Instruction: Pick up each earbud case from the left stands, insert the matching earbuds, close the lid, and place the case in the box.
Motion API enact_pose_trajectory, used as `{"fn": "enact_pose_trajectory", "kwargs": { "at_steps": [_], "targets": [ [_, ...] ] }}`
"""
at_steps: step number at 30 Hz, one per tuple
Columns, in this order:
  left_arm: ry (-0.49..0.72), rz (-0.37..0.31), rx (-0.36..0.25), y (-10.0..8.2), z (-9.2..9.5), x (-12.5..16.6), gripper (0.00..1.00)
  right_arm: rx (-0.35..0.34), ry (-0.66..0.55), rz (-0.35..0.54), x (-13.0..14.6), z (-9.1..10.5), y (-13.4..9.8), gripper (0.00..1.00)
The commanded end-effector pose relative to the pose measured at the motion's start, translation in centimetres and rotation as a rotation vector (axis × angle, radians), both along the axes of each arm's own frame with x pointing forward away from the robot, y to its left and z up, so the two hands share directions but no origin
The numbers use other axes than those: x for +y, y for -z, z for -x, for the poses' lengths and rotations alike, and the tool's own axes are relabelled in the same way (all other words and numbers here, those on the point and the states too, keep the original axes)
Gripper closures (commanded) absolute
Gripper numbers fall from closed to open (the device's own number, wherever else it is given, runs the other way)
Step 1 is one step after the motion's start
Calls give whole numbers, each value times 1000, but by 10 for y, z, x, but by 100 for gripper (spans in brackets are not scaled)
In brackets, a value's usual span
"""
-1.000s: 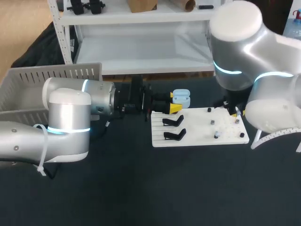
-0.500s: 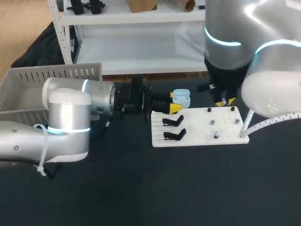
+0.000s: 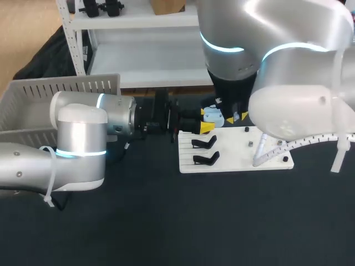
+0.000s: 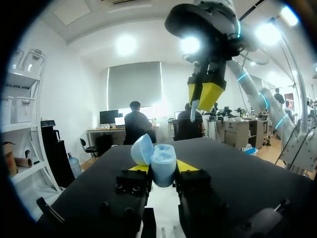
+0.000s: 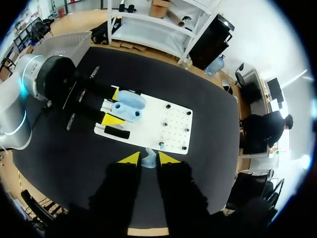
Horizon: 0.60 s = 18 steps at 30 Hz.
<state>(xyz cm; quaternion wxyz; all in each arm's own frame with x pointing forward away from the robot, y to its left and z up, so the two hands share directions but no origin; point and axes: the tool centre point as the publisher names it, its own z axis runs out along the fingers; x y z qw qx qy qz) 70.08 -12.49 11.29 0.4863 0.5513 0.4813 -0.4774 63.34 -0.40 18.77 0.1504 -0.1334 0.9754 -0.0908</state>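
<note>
The left claw (image 4: 162, 167) was pinching the case (image 4: 163, 157) by its two flat sides, low on the body. The case stood upright with the lid (image 4: 142, 148) swung back. From the head view I had it just past the board's (image 3: 233, 158) far left corner, off the stands (image 3: 204, 143). The right claw (image 5: 143, 158) was pressed on a pale earbud (image 5: 148, 157), which sat right at its yellow tips. It hung above and to the right of the case, well clear of it.

I judged the case light, hard and glossy, so likely to slip or twist if pushed from above. The grip low on the body looked right to me. It left the mouth and the hinge free, and the hinge was probably the weak point. I would keep off the lid until the closing step. The earbud seemed lighter again and just as smooth, with little for the tips to bite on. I could not tell which way it sat in the tips, so lining it up with its pocket would need care. The box (image 3: 55, 86) waited at the far left, well apart
</note>
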Motion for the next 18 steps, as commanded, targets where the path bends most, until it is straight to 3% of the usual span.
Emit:
{"fn": "enact_pose_trajectory", "kwargs": {
  "at_steps": [1,9,17,18],
  "targets": [
    [-3,1,-1,0,1,0,100,-5,1,-1,-1,2,0,100],
    [-3,1,-1,0,1,0,100,-5,1,-1,-1,2,0,100],
    [-3,1,-1,0,1,0,100,1,321,-51,27,-1,2,100],
    [-3,1,-1,0,1,0,100,12,359,-90,30,-3,3,100]
  ]
}}
